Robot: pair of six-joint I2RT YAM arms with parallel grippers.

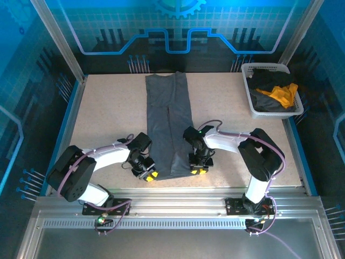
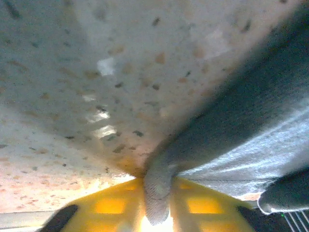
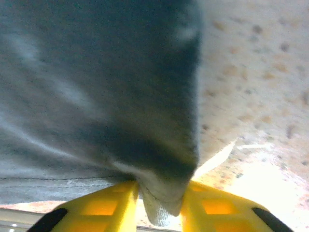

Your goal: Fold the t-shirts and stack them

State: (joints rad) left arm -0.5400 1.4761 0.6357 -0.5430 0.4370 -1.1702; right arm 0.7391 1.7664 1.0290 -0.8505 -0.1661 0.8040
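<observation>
As it lies — grey t-shirt (image 1: pixel 169 121) folded long, narrow.

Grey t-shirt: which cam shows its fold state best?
Top external: the whole grey t-shirt lies as a long narrow strip on the table, left gripper and right gripper at its near corners. Each wrist view shows one corner, blurred, pinched between yellow fingers.

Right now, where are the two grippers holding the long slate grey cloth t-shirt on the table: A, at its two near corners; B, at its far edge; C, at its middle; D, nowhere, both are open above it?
A: the left gripper and right gripper each pinch a near corner of the slate grey t-shirt, cloth bunched between their yellow fingers.
</observation>
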